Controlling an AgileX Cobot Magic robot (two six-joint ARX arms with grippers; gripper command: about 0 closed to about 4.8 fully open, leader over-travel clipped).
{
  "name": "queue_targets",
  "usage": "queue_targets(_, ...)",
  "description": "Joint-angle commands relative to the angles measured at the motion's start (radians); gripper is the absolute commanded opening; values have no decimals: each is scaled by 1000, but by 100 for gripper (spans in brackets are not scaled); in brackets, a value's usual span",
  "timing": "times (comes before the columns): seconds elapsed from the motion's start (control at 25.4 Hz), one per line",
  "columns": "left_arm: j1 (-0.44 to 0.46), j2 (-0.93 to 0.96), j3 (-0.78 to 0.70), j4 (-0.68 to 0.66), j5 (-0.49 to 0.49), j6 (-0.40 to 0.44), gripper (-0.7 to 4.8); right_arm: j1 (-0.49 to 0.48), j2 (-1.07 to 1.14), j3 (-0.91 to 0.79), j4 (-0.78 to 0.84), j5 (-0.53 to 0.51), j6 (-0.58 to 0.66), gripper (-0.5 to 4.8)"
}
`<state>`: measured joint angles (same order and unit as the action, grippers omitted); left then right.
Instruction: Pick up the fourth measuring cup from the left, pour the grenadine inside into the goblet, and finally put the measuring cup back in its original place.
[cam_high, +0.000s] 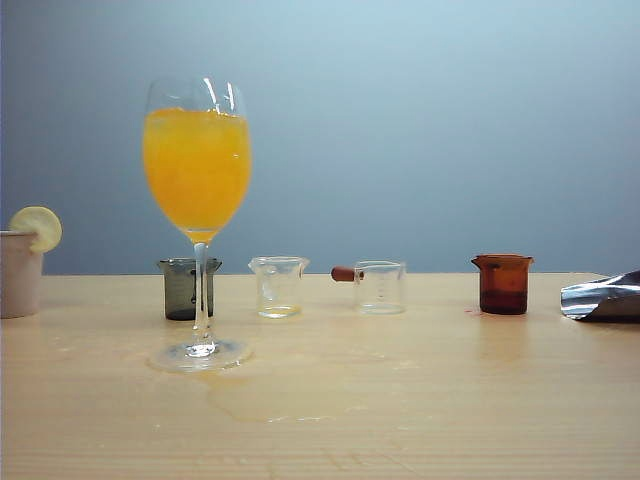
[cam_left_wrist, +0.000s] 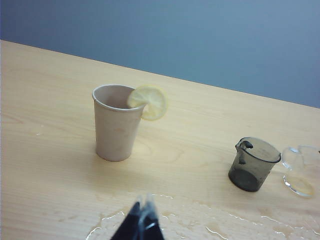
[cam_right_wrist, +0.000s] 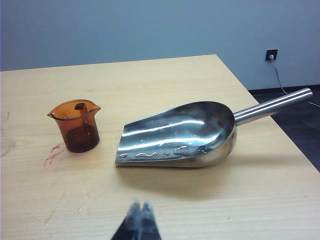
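Right wrist view: right gripper (cam_right_wrist: 140, 220), fingers together, well short of the fourth measuring cup (cam_right_wrist: 77, 125); left gripper (cam_left_wrist: 141, 220) likewise closed, empty.

The goblet (cam_high: 197, 215) stands left of the fourth measuring cup (cam_high: 503, 284).

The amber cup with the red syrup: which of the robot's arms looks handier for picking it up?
Probably the right. Its shut right gripper looks onto the amber cup beside the scoop. The shut left gripper faces the paper cup and grey cup.
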<state>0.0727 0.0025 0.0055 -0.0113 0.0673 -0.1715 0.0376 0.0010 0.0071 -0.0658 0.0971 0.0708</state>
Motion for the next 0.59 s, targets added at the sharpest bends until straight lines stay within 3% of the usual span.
queue_targets(0.04,0,0,3,8,0,7,-5,1,0,-6,10,6,0,-1)
queue_targets(0.24,0,0,3,-5,0,6,-5,1,0,-6,10,4,0,-1)
queue_targets(0.35,0,0,18,6,33,-27,-5,7,0,23,32,-48,0,-2)
queue_targets(0.59,0,23,215,-85,49,5,-5,32,45,211,-95,-11,0,-3)
